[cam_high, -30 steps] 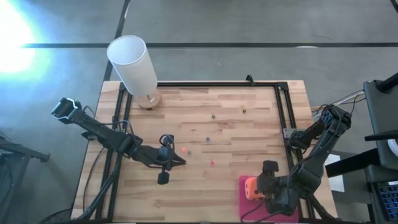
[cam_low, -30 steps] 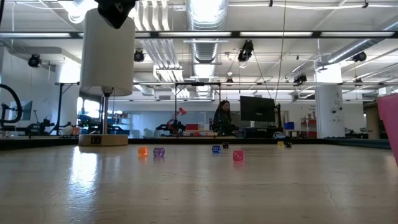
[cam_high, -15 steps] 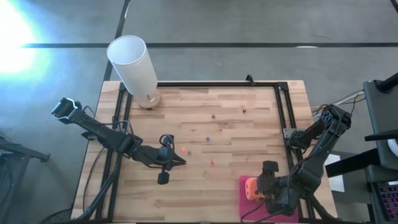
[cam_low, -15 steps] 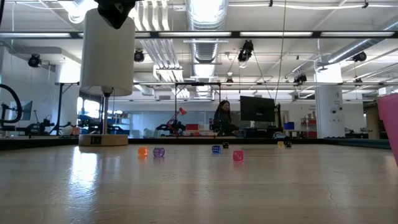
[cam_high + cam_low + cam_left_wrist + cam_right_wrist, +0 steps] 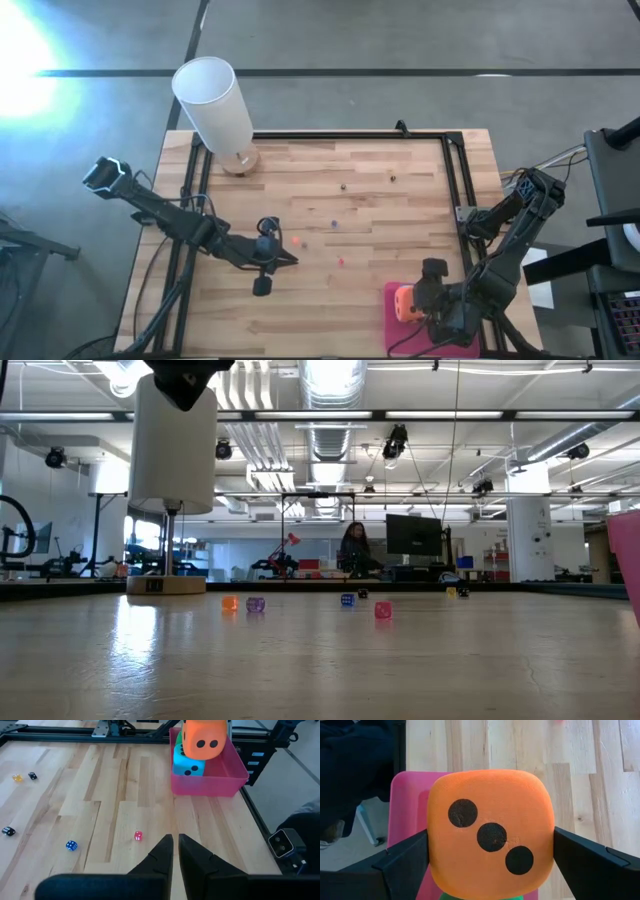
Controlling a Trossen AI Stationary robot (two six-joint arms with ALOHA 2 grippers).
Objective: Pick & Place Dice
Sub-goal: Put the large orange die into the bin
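My right gripper [image 5: 405, 303] is over the pink tray [image 5: 392, 335] at the table's near right corner, shut on the orange die [image 5: 491, 832]. In the left wrist view the orange die [image 5: 202, 737] sits above a teal die [image 5: 187, 764], with a green die [image 5: 176, 740] behind it, both inside the pink tray [image 5: 210, 786]. Green also shows under the orange die [image 5: 480, 896] in the right wrist view. A second green die does not show. My left gripper [image 5: 265, 255] hangs shut over the table's left middle, touching nothing. My right gripper pinches the orange die between its two fingers [image 5: 405, 862], one on each of two opposite side faces [image 5: 434, 845]. It comes from above, pointing down, and the three-pip face is toward the wrist. The die is over the teal and green dice. Whether it rests on them I cannot tell.
A tall white cylinder [image 5: 213, 103] on a round wooden base stands at the far left corner. Tiny dice lie scattered mid-table: pink [image 5: 138, 835], blue [image 5: 71, 845], black [image 5: 7, 831], yellow [image 5: 17, 778]. A black rail frames the table [image 5: 455, 175]. A person sits far behind [image 5: 352, 550].
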